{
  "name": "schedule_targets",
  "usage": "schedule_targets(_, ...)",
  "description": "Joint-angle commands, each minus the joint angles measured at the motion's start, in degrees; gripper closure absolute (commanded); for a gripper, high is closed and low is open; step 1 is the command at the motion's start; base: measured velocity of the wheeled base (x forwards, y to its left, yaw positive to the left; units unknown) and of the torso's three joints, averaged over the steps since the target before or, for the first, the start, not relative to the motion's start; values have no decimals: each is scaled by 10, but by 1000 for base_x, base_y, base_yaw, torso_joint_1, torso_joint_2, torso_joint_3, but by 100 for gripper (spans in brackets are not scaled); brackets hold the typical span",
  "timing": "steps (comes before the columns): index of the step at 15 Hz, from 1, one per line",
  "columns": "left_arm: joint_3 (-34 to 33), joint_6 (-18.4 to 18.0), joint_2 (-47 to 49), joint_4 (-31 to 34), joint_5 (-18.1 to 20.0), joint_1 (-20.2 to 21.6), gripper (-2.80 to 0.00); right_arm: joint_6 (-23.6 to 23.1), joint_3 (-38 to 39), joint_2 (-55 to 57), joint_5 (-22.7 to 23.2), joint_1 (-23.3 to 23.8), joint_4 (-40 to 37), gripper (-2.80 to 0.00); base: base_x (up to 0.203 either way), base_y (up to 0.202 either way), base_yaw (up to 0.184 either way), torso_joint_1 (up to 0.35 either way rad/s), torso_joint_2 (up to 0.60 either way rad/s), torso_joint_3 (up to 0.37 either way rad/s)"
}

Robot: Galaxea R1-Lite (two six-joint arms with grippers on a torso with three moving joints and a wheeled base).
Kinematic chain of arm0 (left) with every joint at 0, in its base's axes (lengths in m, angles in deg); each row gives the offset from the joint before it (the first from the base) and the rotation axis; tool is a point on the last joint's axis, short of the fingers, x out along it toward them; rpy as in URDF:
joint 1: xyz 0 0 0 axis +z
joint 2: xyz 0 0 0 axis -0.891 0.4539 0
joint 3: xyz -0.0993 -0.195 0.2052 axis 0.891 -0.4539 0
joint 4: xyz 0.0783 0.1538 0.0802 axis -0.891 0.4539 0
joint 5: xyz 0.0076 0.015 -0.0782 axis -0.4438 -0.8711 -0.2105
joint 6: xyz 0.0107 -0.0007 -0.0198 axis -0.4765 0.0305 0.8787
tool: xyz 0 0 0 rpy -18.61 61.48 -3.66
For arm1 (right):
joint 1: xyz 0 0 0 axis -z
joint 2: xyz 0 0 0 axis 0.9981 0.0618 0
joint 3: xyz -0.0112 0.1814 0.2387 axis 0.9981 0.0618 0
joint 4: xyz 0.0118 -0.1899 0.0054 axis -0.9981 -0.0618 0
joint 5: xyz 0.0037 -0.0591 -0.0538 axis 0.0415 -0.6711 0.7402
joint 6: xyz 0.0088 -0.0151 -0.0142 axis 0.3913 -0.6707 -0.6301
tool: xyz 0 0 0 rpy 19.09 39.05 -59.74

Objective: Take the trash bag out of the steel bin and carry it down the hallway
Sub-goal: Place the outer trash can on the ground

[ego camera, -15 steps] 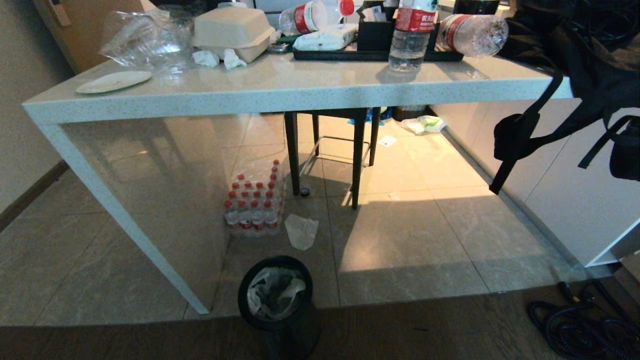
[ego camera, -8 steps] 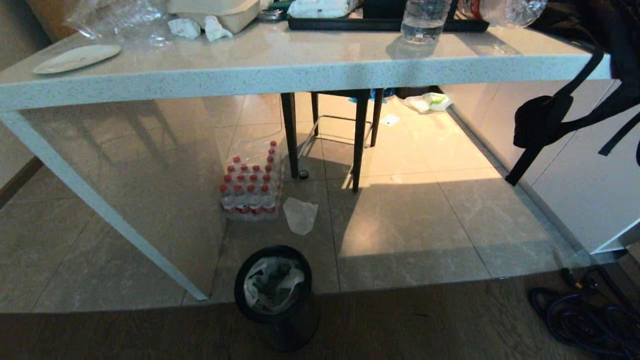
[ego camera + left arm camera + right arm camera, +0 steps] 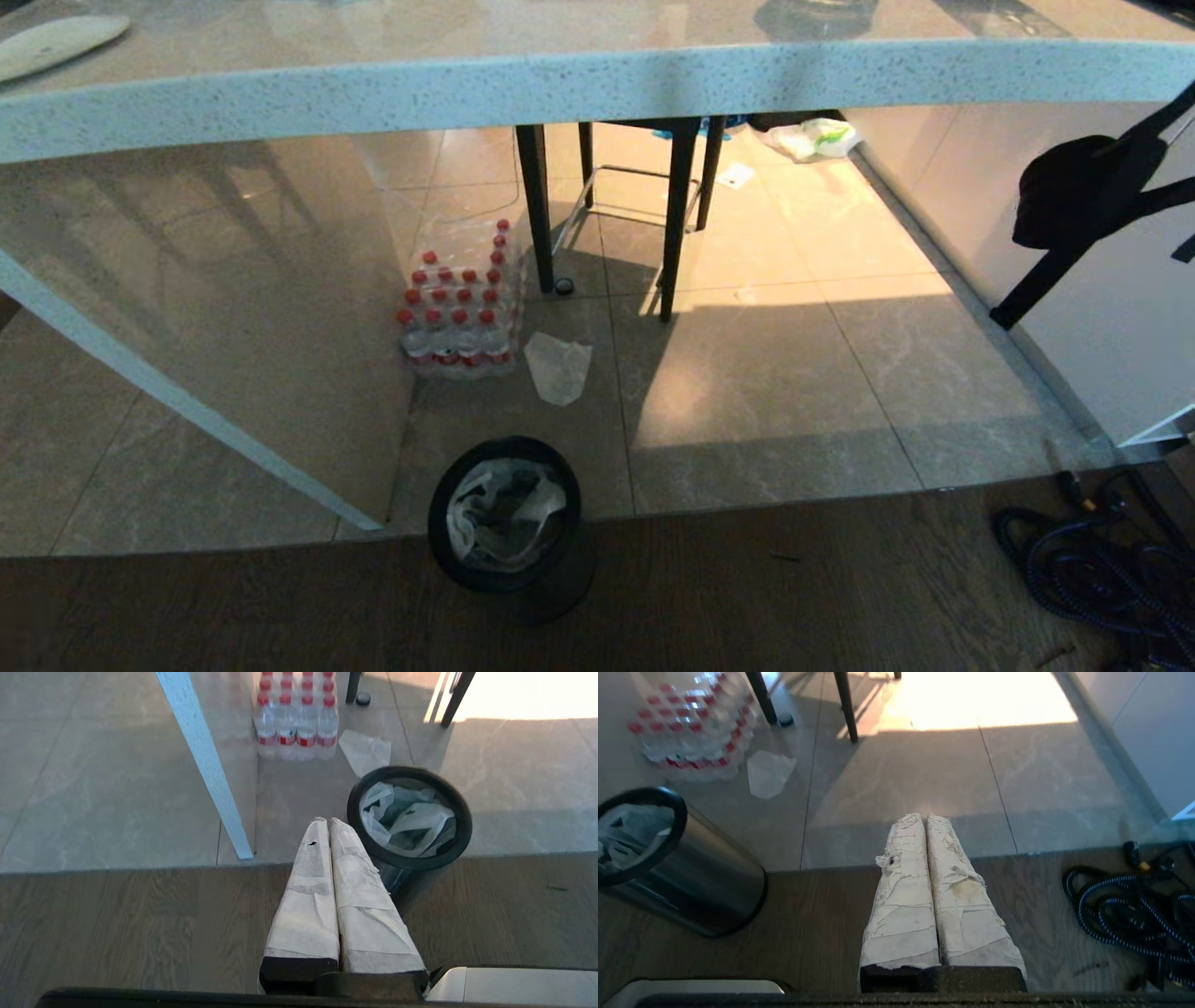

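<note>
- Glossy tiled floor (image 3: 775, 392) meeting dark wood planks, speckled stone table (image 3: 597, 79) overhead.
- Steel bin (image 3: 509, 523) upright at the tile-wood seam, just beside the table's slanted leg.
- Trash bag (image 3: 504, 509) crumpled inside the bin, white plastic below the black rim.
- Left gripper (image 3: 329, 823) hanging above the wood, pointing floorward, tips near the bin's rim, wrapped fingers pressed together, empty.
- Right gripper (image 3: 924, 819) likewise parked, fingers pressed together, bin well aside.
</note>
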State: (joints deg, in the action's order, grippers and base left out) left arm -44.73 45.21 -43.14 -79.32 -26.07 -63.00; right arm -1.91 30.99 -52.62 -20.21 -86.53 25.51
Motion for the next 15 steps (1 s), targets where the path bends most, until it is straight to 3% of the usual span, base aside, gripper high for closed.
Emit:
schedule_targets(1,0,0,1,0,0,0,0,0,20,1,0,0,0,0,0,0,0,0,2,-195)
schedule_targets(5,0,2,1,0,0,0,0,3,21,-1,0,0,3,0,0,0,0,2,2,-179)
schedule_targets(11,1,-4,1,3,1,0,0,2,21,-1,0,0,3,0,0,0,0,1,1,-16)
schedule_targets(15,7,-62,3,12,9,0,0,2,21,-1,0,0,3,0,0,0,0,0,0,0)
